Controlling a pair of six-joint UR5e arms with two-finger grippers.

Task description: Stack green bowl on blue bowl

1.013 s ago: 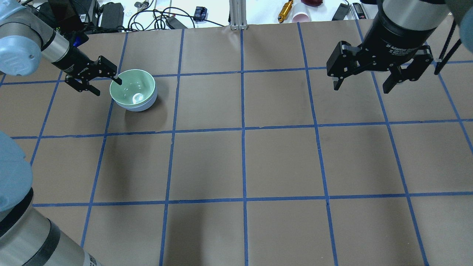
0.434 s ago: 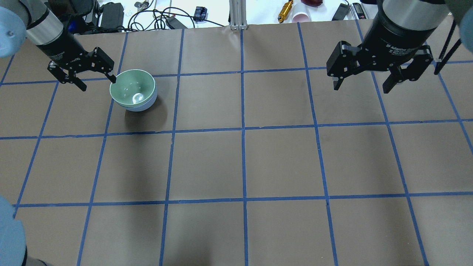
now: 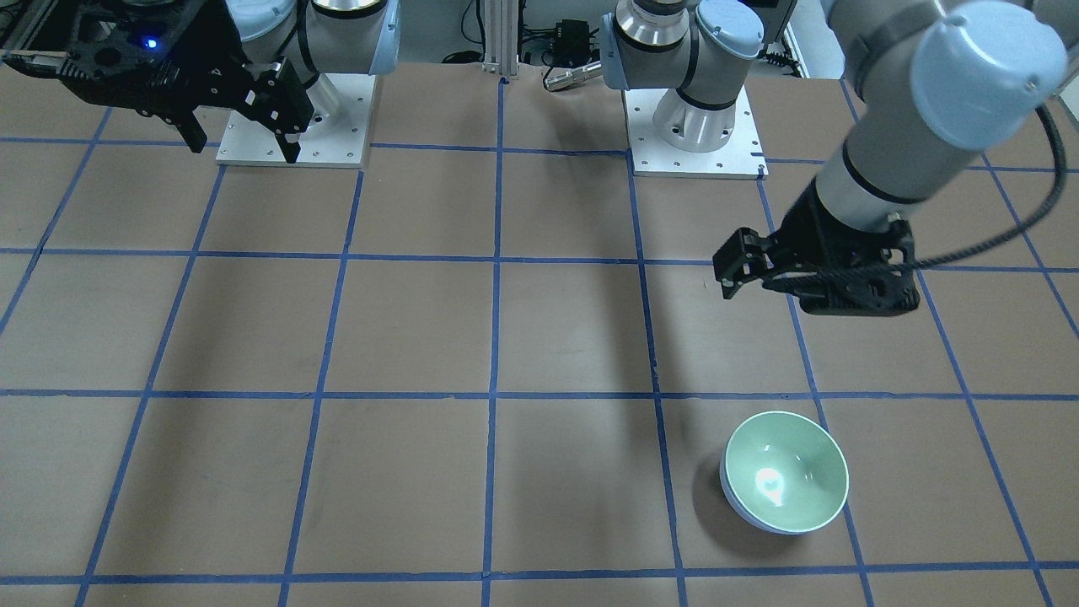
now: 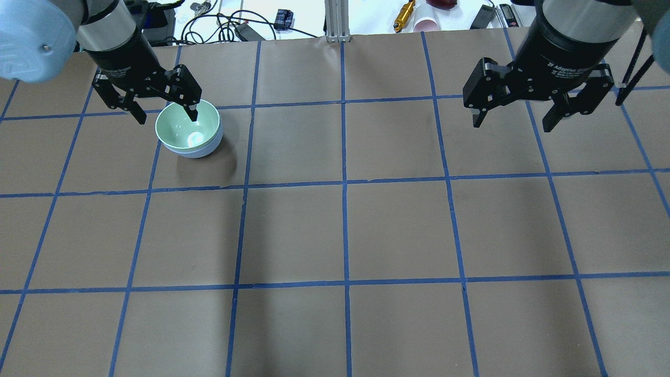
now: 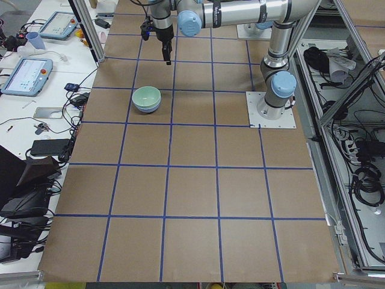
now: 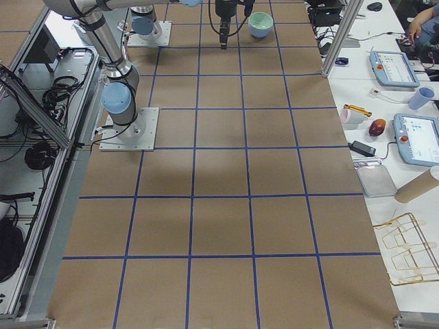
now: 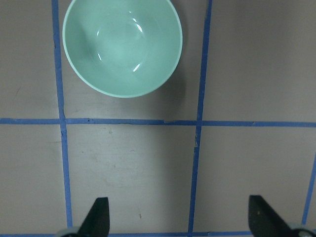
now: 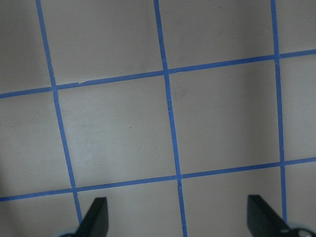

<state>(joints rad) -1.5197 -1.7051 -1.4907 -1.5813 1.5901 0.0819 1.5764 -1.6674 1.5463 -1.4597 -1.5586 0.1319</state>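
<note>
Trailing beyond green bowl (image 4: 183,131): cables (image 4: 220,23)

Only get a sliver of blue bowl (image 4: 194,153) peeking out under green bowl (image 4: 187,127) from overhead and front-facing. Can't see it at all in left wrist view, fully covered by green bowl. Also clips green bowl's far rim at that view's top edge. Can't see more of left gripper (image 7: 180,217) there than two jaw tips, cut off at the bottom edge, well below green bowl. Same for right gripper (image 8: 178,217) in its own wrist view. From overhead, can't see a bit of green bowl's rim behind one left jaw. Can't read jaws in either side view, too small.
</note>
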